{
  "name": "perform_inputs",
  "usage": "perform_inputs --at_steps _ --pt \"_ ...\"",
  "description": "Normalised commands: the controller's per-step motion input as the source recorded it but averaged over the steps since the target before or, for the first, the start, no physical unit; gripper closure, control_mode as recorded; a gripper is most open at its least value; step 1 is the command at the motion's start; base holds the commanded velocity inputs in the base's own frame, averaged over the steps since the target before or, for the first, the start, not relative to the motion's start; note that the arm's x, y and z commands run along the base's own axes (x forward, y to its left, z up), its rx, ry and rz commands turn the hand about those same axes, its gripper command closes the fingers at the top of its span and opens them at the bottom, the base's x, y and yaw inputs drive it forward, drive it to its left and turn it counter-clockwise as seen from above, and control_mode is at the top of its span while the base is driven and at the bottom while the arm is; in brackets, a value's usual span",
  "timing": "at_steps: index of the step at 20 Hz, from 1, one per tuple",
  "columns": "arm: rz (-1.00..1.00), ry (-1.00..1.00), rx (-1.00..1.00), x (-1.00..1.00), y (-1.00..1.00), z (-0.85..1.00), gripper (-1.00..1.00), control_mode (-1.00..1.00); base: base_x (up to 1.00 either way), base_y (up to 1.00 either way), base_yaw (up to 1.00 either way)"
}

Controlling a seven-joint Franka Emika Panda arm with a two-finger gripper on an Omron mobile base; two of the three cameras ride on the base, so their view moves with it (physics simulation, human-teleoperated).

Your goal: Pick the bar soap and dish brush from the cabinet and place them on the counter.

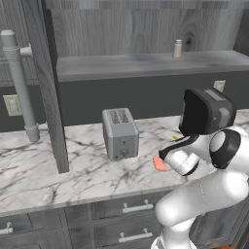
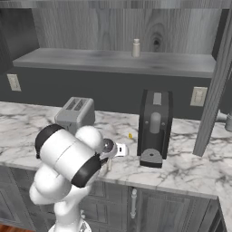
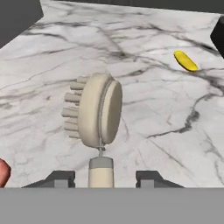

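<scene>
The dish brush (image 3: 98, 111) is a tan round head with bristles pointing left, on a thin handle that runs back between my gripper's (image 3: 105, 177) finger tips. The gripper is open, with a gap on each side of the handle. The brush is low over the white marble counter (image 3: 166, 109); I cannot tell whether it touches. The orange-red bar soap (image 1: 159, 164) lies on the counter (image 1: 73, 165) beside my hand and shows as bar soap (image 3: 2, 173) at the left edge. The cabinet (image 1: 146, 65) hangs above with its door open.
A grey toaster (image 1: 120, 132) stands left of the soap, and a dark coffee machine (image 2: 155, 127) to the right. A yellow speck (image 3: 186, 61) lies ahead. A small beige bottle (image 2: 136, 47) stands on the shelf. A grey cabinet door handle is at far left.
</scene>
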Motion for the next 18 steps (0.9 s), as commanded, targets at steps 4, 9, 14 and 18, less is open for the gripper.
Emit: perform_inputs --at_steps 4,9,14,18 --pt "-0.07 -0.08 0.0 0.02 0.06 -0.32 -1.0 -1.0 0.0 0.0 0.0" --pt "-0.07 -0.04 0.0 0.0 0.08 0.0 -1.0 -1.0 0.0 0.0 0.0" --pt "-0.09 0.0 -0.04 -0.1 0.24 0.73 -1.0 -1.0 0.0 0.0 0.0" --pt "-0.09 0.0 -0.13 -0.09 0.35 1.0 -1.0 -1.0 0.0 0.0 0.0"
